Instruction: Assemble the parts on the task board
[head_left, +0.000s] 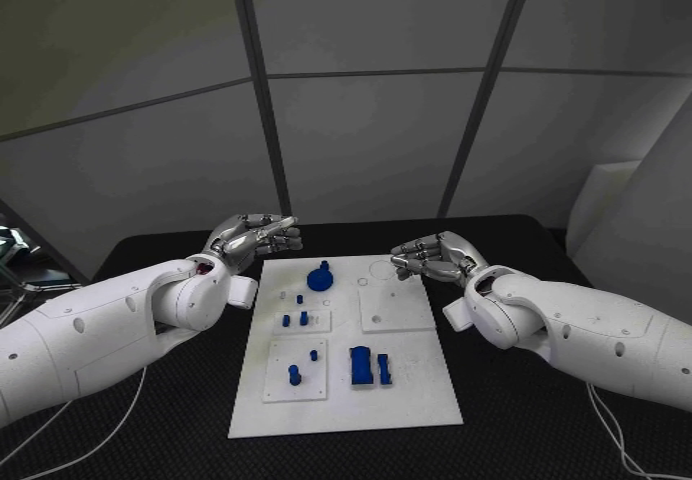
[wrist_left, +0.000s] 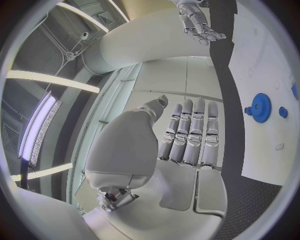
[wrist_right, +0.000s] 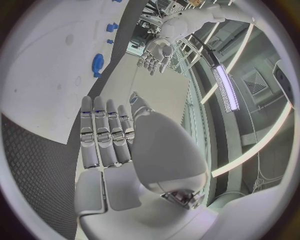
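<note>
Tabletop, black and textured, carrying the white task board at its centre, long axis running away from the robot. Blue parts sit on the board: a gear with a hub near the far edge toward the left; several small pegs on a raised white tile in front of it; two more pegs on the near left tile; and a rectangular block with upright pieces near the board's middle on the near half. A further white tile on the far right of the board bears no blue piece that can be made out.

Left hand hovers beyond the board's far left corner, apart from the board, holding nothing; in the left wrist view its fingers lie straight and side by side, thumb set off to one side. The same view shows the gear and a small peg on the board.

Right hand hovers over the board's far right corner, empty; in the right wrist view its fingers extend straight, close together, with the gear visible beyond them.
</note>
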